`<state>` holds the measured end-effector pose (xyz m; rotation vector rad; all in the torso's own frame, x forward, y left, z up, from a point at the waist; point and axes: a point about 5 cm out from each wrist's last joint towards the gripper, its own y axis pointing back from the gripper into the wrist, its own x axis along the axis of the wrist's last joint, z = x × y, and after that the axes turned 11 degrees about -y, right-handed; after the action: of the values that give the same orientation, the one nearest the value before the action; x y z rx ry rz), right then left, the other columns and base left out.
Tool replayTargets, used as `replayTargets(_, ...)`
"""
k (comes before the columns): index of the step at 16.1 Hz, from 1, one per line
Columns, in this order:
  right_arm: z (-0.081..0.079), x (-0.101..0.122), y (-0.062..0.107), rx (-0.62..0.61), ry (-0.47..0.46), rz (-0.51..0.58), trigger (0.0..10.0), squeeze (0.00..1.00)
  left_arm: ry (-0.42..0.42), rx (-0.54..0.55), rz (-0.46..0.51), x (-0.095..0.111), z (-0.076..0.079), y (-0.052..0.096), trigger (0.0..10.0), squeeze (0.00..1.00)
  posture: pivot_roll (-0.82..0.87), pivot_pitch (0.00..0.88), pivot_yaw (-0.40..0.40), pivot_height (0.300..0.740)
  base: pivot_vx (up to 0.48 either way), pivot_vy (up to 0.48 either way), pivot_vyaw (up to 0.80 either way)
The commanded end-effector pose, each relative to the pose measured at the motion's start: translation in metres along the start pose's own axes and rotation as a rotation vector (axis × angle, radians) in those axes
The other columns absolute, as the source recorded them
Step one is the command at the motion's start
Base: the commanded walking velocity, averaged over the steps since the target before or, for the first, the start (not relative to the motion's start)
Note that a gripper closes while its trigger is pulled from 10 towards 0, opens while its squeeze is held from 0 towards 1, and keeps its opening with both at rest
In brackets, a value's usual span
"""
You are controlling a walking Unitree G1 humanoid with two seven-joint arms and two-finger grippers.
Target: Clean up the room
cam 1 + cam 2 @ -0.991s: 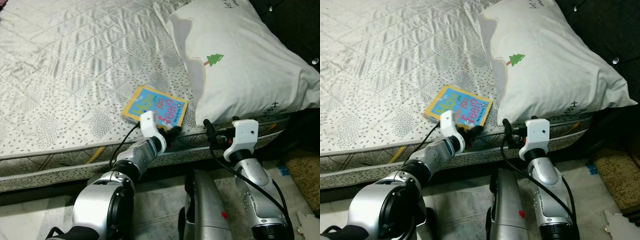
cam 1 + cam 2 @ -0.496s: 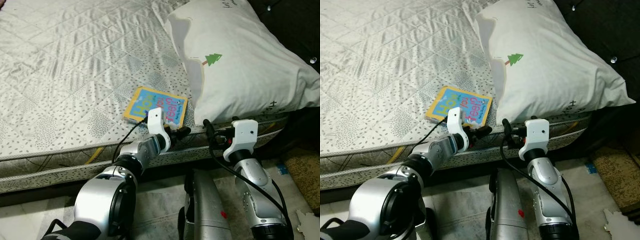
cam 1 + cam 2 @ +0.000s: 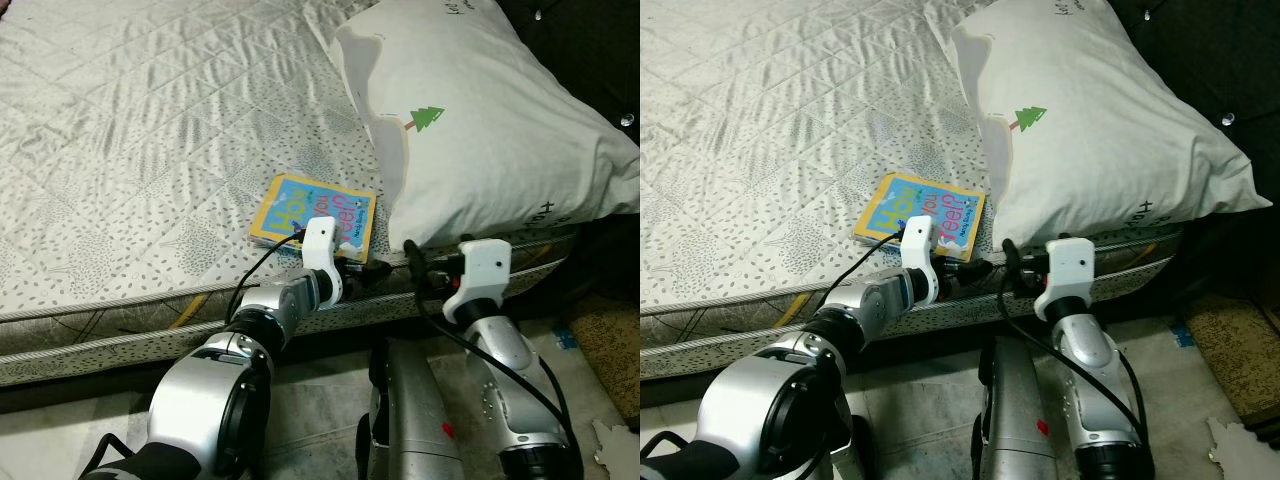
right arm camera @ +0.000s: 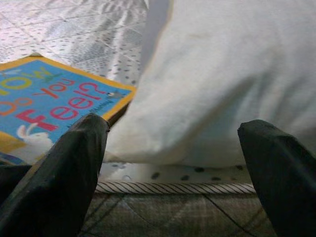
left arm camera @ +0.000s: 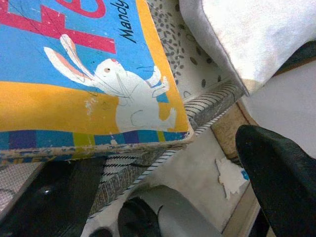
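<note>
A blue and yellow children's book (image 3: 318, 212) with a white rabbit on its cover lies flat on the bed, close to the mattress edge and beside the pillow. My left gripper (image 3: 367, 270) is open at the book's near right corner. In the left wrist view that corner (image 5: 148, 108) hangs over the mattress piping between the two black fingers (image 5: 279, 173). My right gripper (image 3: 422, 262) is open too, at the mattress edge below the pillow, with its fingers (image 4: 54, 182) spread wide and holding nothing.
A big white pillow (image 3: 480, 120) with a green tree print lies to the right of the book. The quilted grey mattress (image 3: 130, 150) stretches away to the left. Tiled floor (image 3: 320, 420) lies below, with a brown rug (image 3: 608, 345) at the right.
My left gripper has slid to the right along the bed edge, from in front of the book to its near right corner. The right gripper has barely moved.
</note>
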<state>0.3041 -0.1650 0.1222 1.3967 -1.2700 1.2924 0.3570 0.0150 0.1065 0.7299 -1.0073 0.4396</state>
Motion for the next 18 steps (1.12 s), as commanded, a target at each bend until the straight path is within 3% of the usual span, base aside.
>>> replayTargets(1,0.0,-0.002,0.0,-0.002,0.0,-0.008,10.0,0.0,0.004,-0.081,-0.011,0.008,0.013,-0.005,10.0,1.0,-0.11,0.201,-0.042,0.509,0.0,0.0,0.0)
replayTargets(3,0.002,-0.002,0.0,-0.004,0.003,-0.008,10.0,0.0,-0.02,-0.11,0.017,0.025,0.017,-0.005,10.0,1.0,-0.11,0.198,-0.042,0.509,0.0,0.0,0.0)
replayTargets(4,0.003,-0.002,0.0,-0.006,0.005,-0.007,10.0,0.0,0.022,-0.106,0.042,0.031,0.017,-0.005,10.0,1.0,-0.11,0.198,-0.042,0.509,0.0,0.0,0.0)
replayTargets(6,0.004,-0.002,0.001,-0.01,0.007,-0.007,10.0,0.0,0.115,0.033,0.119,0.045,0.002,0.0,10.0,1.0,-0.12,0.198,-0.038,0.509,0.0,0.0,0.0)
replayTargets(8,0.004,-0.002,0.002,-0.012,0.008,-0.008,10.0,0.0,0.078,0.069,0.111,0.043,-0.006,0.004,10.0,1.0,-0.12,0.197,-0.037,0.509,0.0,0.0,0.0)
replayTargets(9,0.005,-0.003,0.002,-0.012,0.01,-0.012,10.0,0.0,0.067,0.058,0.067,0.029,-0.006,0.002,10.0,0.86,-0.12,0.197,-0.037,0.509,0.0,0.0,0.0)
replayTargets(10,0.006,-0.003,0.002,-0.012,0.011,-0.014,10.0,0.0,0.069,0.058,0.052,0.023,-0.005,0.002,10.0,0.86,-0.12,0.197,-0.037,0.509,0.0,0.0,0.0)
replayTargets(11,0.005,-0.003,0.001,-0.012,0.012,-0.014,10.0,0.0,0.068,0.053,0.021,0.011,-0.002,0.0,10.0,0.26,-0.12,0.197,-0.037,0.509,0.0,0.0,0.0)
replayTargets(12,0.005,-0.003,0.0,-0.009,0.012,-0.015,10.0,0.0,0.063,0.043,-0.01,-0.001,0.003,-0.003,10.0,0.0,-0.11,0.198,-0.039,0.509,0.0,0.0,0.0)
replayTargets(16,0.004,-0.004,0.0,-0.001,0.016,-0.021,10.0,0.0,-0.055,-0.102,-0.118,-0.031,0.029,-0.011,10.0,0.0,-0.11,0.197,-0.041,0.509,0.0,0.0,0.0)
replayTargets(18,0.004,-0.004,-0.001,-0.002,0.015,-0.02,10.0,0.0,-0.045,-0.101,-0.111,-0.034,0.031,-0.011,10.0,0.0,-0.11,0.193,-0.036,0.509,0.0,0.0,0.0)
